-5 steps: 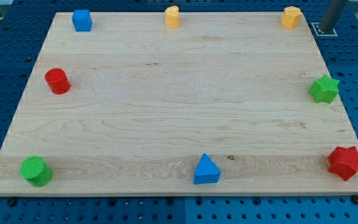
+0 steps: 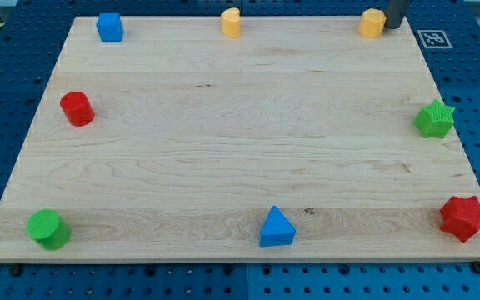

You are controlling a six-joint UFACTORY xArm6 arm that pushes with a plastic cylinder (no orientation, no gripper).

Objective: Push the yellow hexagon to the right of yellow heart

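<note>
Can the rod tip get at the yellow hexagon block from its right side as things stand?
Probably yes: my tip already sits against the right side of the yellow hexagon block, with nothing between them and bare wooden board on towards the yellow heart block.

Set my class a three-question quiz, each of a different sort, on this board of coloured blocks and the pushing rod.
1. True or false: my tip is at the view's right side of the yellow hexagon.
2. Multiple choice: the block at the view's bottom left corner is a) a red star, b) a green cylinder, c) a blue cube.
3. Short answer: which block sits along the top edge between the blue cube and the yellow hexagon?

Key:
1. True; the two look in contact.
2. b, the green cylinder.
3. The yellow heart.
</note>
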